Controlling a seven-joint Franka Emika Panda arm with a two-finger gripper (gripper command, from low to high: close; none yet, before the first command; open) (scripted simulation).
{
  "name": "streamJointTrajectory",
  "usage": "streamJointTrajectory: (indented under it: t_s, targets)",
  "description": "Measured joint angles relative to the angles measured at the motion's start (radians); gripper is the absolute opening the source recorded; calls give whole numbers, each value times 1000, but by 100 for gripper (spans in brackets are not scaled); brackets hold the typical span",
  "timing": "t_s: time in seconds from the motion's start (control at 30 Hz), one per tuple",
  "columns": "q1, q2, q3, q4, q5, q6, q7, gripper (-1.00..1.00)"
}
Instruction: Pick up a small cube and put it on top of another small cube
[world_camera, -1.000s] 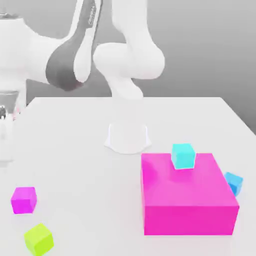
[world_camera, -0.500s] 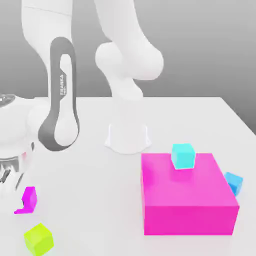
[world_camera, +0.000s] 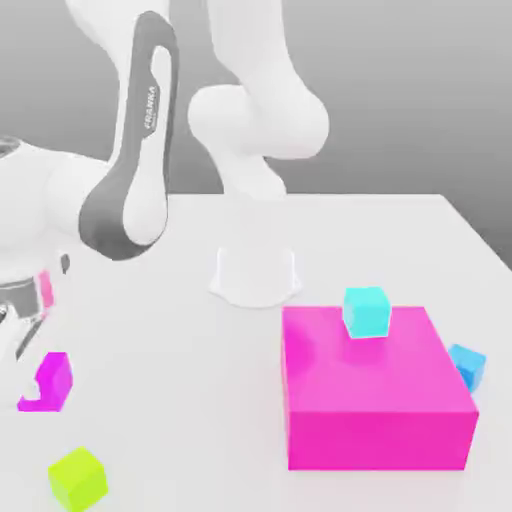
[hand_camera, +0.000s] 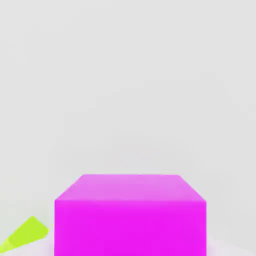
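The small magenta cube (world_camera: 55, 378) is at the exterior view's left, its near side partly covered by my gripper (world_camera: 28, 375), which comes down on it from above. My gripper is shut on this cube, and the cube looks slightly raised off the white table (world_camera: 180, 400). In the hand view the same cube (hand_camera: 131, 215) sits very close to the camera. A small cyan cube (world_camera: 366, 311) rests on top of the large magenta block (world_camera: 375, 400). A small lime-green cube (world_camera: 77, 477) lies on the table just in front of the held cube, and its corner appears beside the magenta cube (hand_camera: 22, 234).
A small blue cube (world_camera: 466, 364) sits on the table behind the large block at the exterior view's right. The arm's white base (world_camera: 255, 275) stands at the table's middle back. Bare table stretches between the held cube and the large block.
The gripper came down over the small magenta cube and shut on it. The cube now sits a little higher in the exterior view than half a second ago.
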Motion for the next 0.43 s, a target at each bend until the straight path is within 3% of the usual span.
streamJointTrajectory:
  t_s: [0.17,0.3,0.33,0.43]
  targets:
    - [77,14,19,80,-11,-61,189,-100]
    - [87,131,24,98,-4,39,211,-100]
    - [87,153,26,99,-3,59,210,100]
    - [87,153,26,99,-3,59,210,100]
